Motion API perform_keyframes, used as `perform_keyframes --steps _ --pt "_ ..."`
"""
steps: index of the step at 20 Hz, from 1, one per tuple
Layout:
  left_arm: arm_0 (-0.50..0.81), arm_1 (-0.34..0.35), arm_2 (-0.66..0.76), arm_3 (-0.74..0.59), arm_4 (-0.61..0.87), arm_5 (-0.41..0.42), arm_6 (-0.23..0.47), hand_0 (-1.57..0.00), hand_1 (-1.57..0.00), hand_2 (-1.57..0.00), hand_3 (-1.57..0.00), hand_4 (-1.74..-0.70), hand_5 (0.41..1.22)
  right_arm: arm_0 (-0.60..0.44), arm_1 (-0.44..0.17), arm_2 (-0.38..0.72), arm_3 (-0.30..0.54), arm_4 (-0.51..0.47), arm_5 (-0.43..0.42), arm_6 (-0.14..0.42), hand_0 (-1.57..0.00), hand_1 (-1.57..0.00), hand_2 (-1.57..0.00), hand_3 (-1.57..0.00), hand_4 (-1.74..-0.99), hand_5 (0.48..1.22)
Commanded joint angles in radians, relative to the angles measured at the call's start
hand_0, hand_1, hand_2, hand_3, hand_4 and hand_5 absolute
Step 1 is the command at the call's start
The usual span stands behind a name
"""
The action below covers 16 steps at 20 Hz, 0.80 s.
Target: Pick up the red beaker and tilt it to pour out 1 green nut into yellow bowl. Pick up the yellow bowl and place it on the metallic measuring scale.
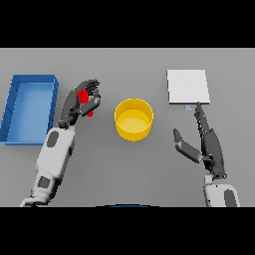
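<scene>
My left hand (79,102) is curled round the red beaker (85,97), which shows only as red patches between the fingers, left of the yellow bowl (133,119). The bowl stands upright mid-table; I see no green nut in it or elsewhere. The metallic measuring scale (187,86) is a pale square plate at the back right. My right hand (206,139) rests open right of the bowl, its straight fingers reaching toward the scale's front edge and its thumb spread toward the bowl.
A blue open bin (14,107) stands at the far left, beside my left arm.
</scene>
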Motion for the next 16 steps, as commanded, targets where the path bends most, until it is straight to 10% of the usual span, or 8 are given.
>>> perform_keyframes --steps 1,7,16 --pt "-0.012 -0.007 0.001 0.018 -0.015 0.033 0.001 -0.68 -0.70 -0.71 -0.71 -1.44 0.949 -0.002 0.003 0.002 -0.003 0.000 -0.001 -0.004 0.00 0.00 0.00 0.00 -1.285 0.683" --pt "-0.028 -0.026 0.003 0.053 -0.062 0.076 -0.077 -1.34 -1.34 -1.35 -1.34 -1.51 1.132 -0.013 0.010 0.008 0.020 0.005 0.001 -0.006 0.00 0.00 0.00 0.00 -1.296 0.681" --pt "-0.026 0.001 -0.051 -0.081 -0.041 0.121 -0.069 -1.54 -1.54 -1.54 -1.54 -1.71 1.097 -0.032 0.010 0.013 0.044 0.026 -0.006 -0.027 0.00 0.00 0.00 0.00 -1.255 0.672"
